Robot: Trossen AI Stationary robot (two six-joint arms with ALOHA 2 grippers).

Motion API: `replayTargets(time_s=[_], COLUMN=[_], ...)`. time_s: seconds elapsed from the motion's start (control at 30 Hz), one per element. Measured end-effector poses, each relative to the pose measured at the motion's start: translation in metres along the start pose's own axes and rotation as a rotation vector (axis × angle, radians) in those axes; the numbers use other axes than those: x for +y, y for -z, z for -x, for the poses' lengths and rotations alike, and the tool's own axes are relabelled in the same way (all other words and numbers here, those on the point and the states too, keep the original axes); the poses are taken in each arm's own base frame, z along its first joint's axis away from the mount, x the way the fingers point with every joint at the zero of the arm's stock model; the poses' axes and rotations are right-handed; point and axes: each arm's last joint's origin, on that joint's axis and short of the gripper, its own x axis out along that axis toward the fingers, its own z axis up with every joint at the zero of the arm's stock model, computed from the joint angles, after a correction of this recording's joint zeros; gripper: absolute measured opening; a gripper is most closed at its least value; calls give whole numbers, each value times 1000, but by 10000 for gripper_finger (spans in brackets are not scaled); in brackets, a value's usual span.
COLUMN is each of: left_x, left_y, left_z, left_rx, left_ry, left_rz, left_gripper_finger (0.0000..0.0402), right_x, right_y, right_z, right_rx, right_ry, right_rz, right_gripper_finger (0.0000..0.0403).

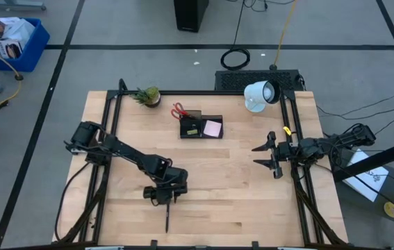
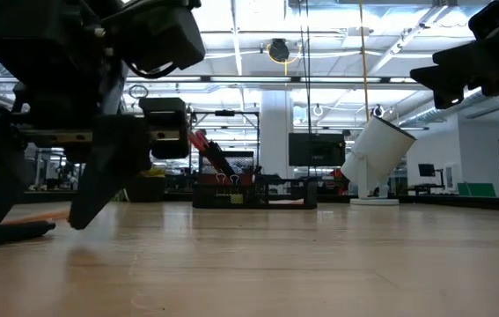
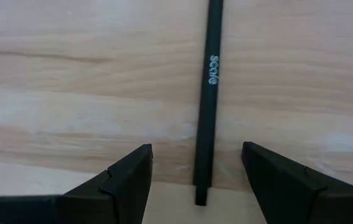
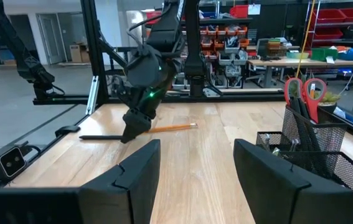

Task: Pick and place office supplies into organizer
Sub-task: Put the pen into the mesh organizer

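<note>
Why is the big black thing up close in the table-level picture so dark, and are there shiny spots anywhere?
Low view: the left gripper is close and backlit by bright ceiling lights, so it looks like a silhouette. Left wrist view: pale glare lies on the table beside the black pen. High view: lighting is even, with soft shadows.

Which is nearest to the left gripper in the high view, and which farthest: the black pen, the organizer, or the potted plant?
1. Black pen, just below the left gripper.
2. Organizer, table's far middle.
3. Potted plant, far edge, leftward.
</note>
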Motion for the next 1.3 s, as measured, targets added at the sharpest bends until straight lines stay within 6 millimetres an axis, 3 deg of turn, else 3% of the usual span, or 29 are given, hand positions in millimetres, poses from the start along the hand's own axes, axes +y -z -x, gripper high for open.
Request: replayTargets(time_s=[0.87,1.0,1.3], left_x=[-2,-2,-1], left_y=[3,3,4], left_z=[-4,-5,-13], left_rx=[-23,-31,-66], left_ry=[18,21,44], left_rz=[64,89,100], left_gripper_finger=[252,219,92], right_x=[0,0,0], right_y=[0,0,0], right_z=[0,0,0], right_rx=[0,0,0], right_ry=[0,0,0], right_rz=[0,0,0], right_gripper_finger=[194,194,194])
